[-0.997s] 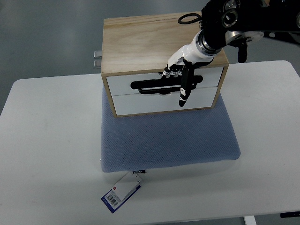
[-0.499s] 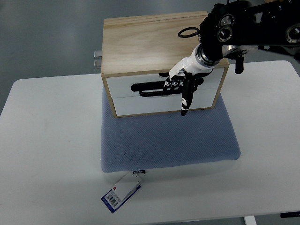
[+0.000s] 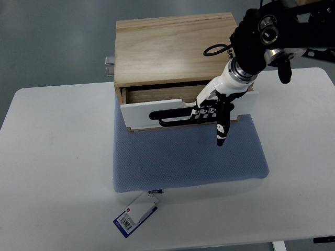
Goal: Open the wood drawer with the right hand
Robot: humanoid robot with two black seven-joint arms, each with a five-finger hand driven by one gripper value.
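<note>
**Upper drawer part open, right robot hand on handle**

The right robot hand (image 3: 209,112) is hooking its curled fingers (image 3: 201,111) on the black handle (image 3: 172,117) of the drawer (image 3: 157,112), one finger pointing down past it. The drawer is standing part way out of the box (image 3: 167,47), above the blue mat (image 3: 188,151) on the bench (image 3: 52,157). The handle's long axis is running parallel to the box front; further travel should be straight out from the box, toward the mat's near edge. The left arm is not showing.

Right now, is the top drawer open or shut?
Partly open: the top drawer front stands out from the wooden box, a gap shows behind it, right hand on its handle.
</note>
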